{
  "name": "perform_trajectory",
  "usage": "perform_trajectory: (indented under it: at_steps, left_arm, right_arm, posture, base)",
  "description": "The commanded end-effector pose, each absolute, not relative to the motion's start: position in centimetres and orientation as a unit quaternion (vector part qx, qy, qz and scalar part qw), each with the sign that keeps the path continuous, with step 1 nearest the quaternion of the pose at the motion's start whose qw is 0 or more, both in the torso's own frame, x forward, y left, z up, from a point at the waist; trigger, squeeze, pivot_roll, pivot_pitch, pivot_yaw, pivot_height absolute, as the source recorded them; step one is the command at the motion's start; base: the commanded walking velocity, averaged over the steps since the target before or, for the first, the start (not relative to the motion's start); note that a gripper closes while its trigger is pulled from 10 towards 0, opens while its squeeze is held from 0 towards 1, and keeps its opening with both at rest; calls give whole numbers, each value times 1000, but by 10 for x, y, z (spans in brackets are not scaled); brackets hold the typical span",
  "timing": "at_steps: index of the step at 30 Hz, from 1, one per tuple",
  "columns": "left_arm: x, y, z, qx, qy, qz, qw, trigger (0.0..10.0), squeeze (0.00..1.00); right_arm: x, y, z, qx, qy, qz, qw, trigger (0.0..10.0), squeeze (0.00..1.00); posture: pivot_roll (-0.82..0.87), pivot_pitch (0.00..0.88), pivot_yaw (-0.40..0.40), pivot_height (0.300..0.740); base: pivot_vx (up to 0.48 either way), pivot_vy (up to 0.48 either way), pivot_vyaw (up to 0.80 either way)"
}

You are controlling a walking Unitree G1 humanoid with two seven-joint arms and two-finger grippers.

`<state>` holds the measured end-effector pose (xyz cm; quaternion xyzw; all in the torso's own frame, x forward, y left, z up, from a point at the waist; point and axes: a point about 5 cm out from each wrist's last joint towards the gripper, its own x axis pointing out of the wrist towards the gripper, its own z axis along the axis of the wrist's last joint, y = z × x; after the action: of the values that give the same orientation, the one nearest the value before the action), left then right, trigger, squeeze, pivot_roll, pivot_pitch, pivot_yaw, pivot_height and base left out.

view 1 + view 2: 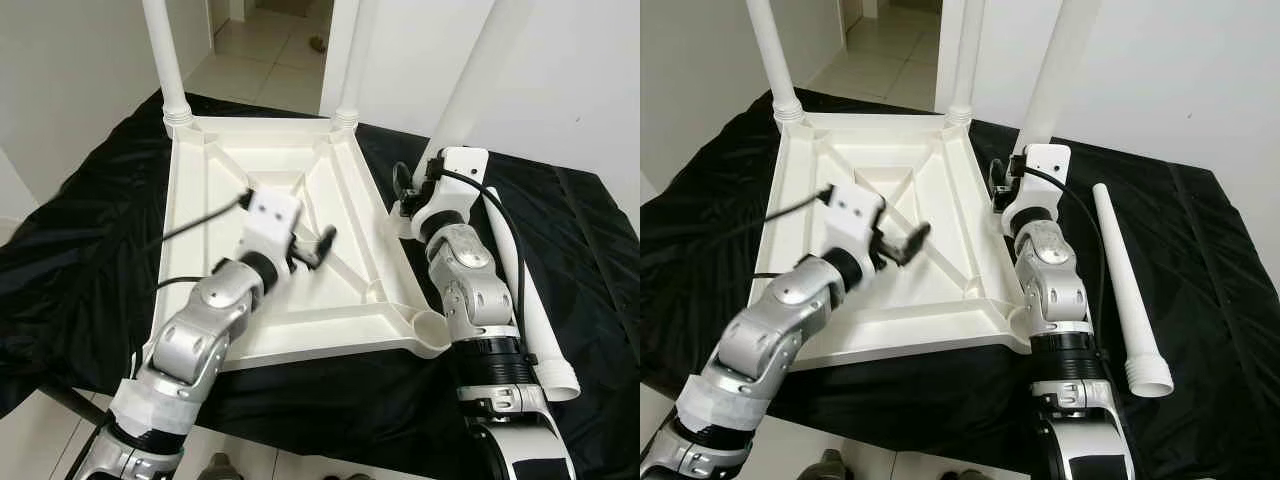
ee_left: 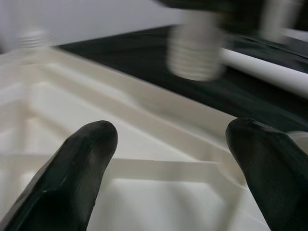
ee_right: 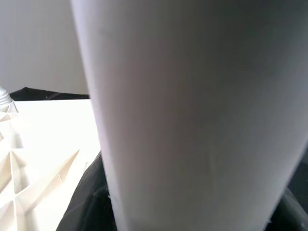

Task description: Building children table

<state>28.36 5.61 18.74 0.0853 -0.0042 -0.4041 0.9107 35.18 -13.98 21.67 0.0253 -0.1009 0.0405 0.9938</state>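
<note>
Plastic, light and stiff by its look, the upturned tabletop (image 1: 930, 160) lies on a black cloth (image 1: 1200, 250). Nearest, a spare leg (image 1: 1125, 290) lies loose. Left gripper (image 1: 318, 245) hovers spread, empty, over the ribs. Right gripper (image 1: 1002, 185) apparently clasps a third leg (image 1: 1055, 70) low, sensible on smooth tubing.

A black cloth (image 1: 80, 250), wrinkled, covers the desk out to its near, left and right edges. Beyond it stand white walls (image 1: 60, 70), with a pale tiled floor (image 1: 260, 55) running through a far doorway.
</note>
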Motion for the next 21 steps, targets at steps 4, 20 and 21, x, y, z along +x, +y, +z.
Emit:
perform_trajectory:
  at_steps: [4,20,21]
  left_arm:
    - [285,49,175,131,10,-431,893,10000,0]
    - [262,13,176,144,-19,-542,828,10000,0]
    - [262,11,175,144,-18,-546,825,10000,0]
  right_arm:
    - [352,-147,219,18,-112,29,993,10000,0]
    - [354,-155,223,16,-120,10,993,10000,0]
    - [355,-155,223,15,-121,9,993,10000,0]
  posture:
    - [162,4,-69,740]
    - [151,8,-60,740]
    - [150,7,-59,740]
  base:
    - [0,0,0]
    - [0,0,0]
    - [0,0,0]
